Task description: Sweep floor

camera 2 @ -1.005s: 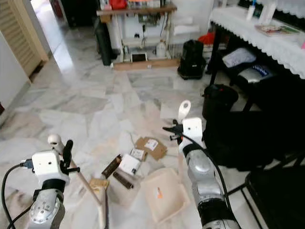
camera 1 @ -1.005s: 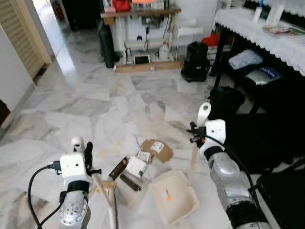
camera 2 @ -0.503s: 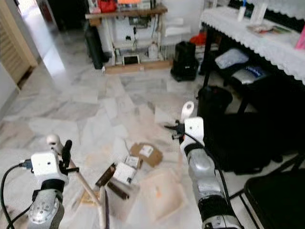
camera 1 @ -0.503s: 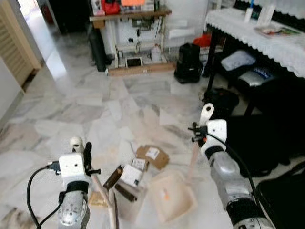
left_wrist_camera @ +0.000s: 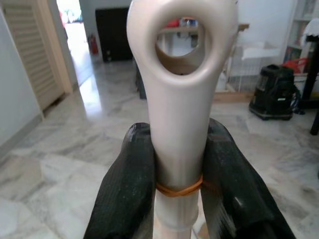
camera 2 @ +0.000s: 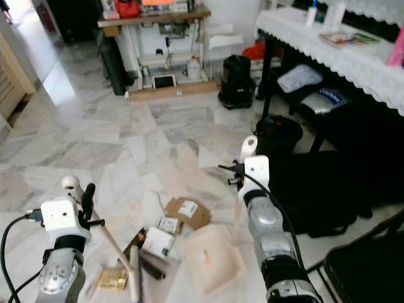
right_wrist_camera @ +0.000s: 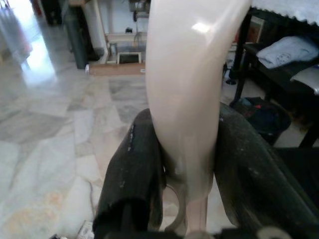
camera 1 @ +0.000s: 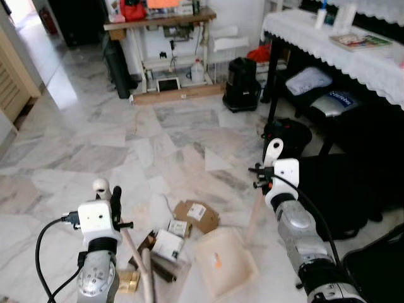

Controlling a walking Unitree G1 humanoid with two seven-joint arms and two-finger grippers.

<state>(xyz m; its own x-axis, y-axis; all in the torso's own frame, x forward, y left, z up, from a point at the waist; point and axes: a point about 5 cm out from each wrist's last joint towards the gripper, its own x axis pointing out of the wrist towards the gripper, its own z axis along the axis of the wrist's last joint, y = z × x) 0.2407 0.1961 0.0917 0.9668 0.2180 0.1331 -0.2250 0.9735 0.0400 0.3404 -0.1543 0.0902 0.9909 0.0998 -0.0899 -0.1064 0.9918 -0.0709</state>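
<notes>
Left end effector (left_wrist_camera: 177,191) clamped on broom handle (left_wrist_camera: 180,99), right end effector (right_wrist_camera: 182,164) clamped on dustpan handle (right_wrist_camera: 192,74)

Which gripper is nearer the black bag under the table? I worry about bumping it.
Right. The right gripper, holding the dustpan handle, is just beside the black bag; the left gripper grips the broom handle far across the floor.

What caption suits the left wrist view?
Left gripper shut on the cream broom handle, marble floor beyond.
</notes>
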